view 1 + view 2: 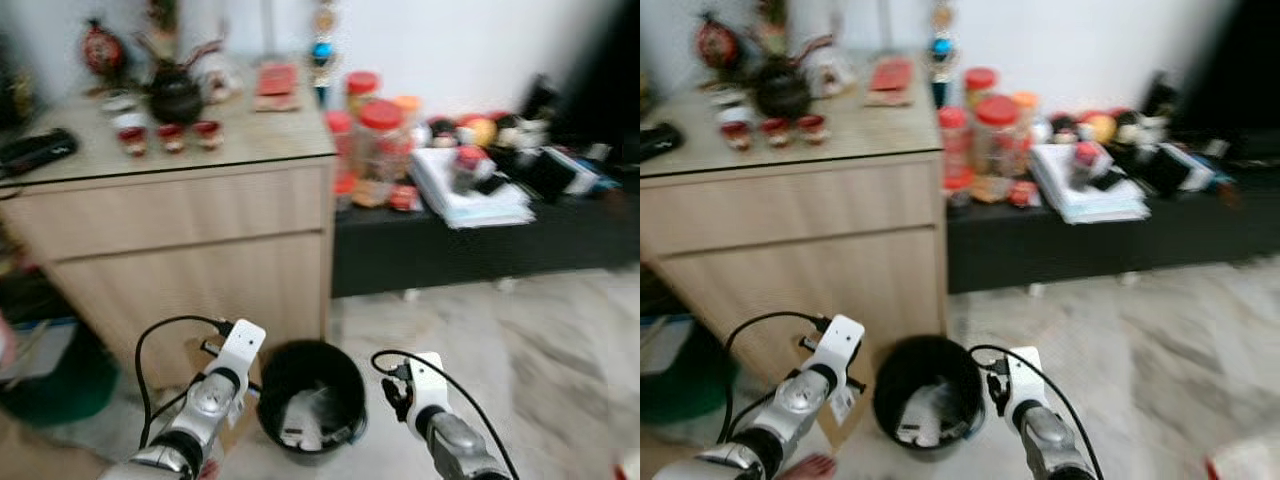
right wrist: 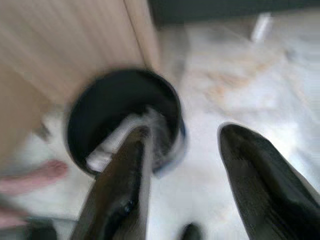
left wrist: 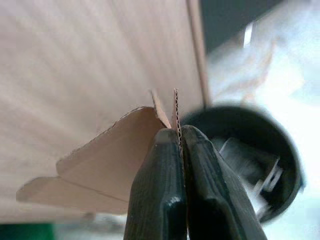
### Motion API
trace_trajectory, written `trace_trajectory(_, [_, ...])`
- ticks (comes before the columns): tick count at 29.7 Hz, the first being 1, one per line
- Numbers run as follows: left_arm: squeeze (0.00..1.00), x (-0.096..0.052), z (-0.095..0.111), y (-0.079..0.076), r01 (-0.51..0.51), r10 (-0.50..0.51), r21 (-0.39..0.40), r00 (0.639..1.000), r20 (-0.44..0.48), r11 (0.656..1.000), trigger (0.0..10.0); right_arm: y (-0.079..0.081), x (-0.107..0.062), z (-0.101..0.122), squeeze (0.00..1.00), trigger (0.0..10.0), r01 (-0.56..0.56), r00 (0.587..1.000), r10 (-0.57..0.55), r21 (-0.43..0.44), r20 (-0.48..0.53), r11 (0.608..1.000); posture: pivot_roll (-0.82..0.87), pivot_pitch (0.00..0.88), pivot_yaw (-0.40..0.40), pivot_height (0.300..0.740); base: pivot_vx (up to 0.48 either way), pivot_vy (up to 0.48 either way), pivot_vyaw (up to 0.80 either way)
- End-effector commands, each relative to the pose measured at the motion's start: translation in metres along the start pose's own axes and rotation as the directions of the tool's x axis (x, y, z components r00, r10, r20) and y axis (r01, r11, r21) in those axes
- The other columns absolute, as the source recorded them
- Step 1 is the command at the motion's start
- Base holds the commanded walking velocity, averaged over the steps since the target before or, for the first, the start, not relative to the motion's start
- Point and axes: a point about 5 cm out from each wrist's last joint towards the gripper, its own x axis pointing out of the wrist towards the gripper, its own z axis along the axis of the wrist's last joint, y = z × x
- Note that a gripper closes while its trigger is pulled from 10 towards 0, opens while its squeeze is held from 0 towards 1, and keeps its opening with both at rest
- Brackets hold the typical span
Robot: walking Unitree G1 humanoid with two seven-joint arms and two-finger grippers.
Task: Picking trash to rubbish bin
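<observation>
Pinching cardboard (image 3: pixel 115 155), left gripper (image 3: pixel 179 137) is clamped tight; right gripper (image 2: pixel 182 145) gapes beside bin (image 2: pixel 87 112)

One black bin (image 1: pixel 311 397), one cardboard scrap (image 3: pixel 107 162), three small red cups (image 1: pixel 170 137)

A pale marble floor (image 1: pixel 520 340) carries the black rubbish bin (image 1: pixel 312 395) (white scraps inside), standing between the left gripper (image 3: pixel 179 150) and right gripper (image 2: pixel 187 165), against the wooden cabinet (image 1: pixel 190 260).
</observation>
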Motion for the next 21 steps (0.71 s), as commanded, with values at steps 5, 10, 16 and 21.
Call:
trace_trajectory(5, [0.00, -0.005, -0.012, 0.005, -0.025, 0.026, 0.019, 0.999, -0.028, 0.999, 10.0, 0.004, 0.003, 0.009, 0.00, 10.0, -0.015, 0.999, 0.016, -0.010, 0.035, 1.000, 0.05, 0.073, 0.003, 0.740, 0.000, 0.000, 0.00])
trace_trajectory(10, [0.00, -0.006, -0.011, 0.008, -0.043, 0.043, 0.019, 0.999, -0.017, 0.999, 10.0, 0.003, 0.002, 0.008, 0.00, 10.0, -0.019, 0.999, 0.019, -0.009, 0.035, 1.000, 0.04, 0.074, 0.003, 0.740, 0.000, 0.000, 0.00])
trace_trajectory(16, [0.00, -0.004, -0.005, 0.014, -0.063, 0.062, 0.021, 0.998, 0.007, 0.998, 10.0, 0.006, 0.003, 0.010, 0.00, 10.0, -0.032, 0.999, 0.032, -0.013, 0.042, 0.999, 0.04, 0.075, 0.002, 0.740, 0.000, 0.000, 0.00])
trace_trajectory(21, [0.00, -0.003, 0.000, 0.017, -0.090, 0.090, 0.019, 0.996, 0.027, 0.996, 10.0, 0.007, 0.004, 0.013, 0.00, 10.0, -0.035, 0.998, 0.036, -0.014, 0.049, 0.999, 0.05, 0.076, 0.001, 0.740, 0.055, 0.000, 0.00])
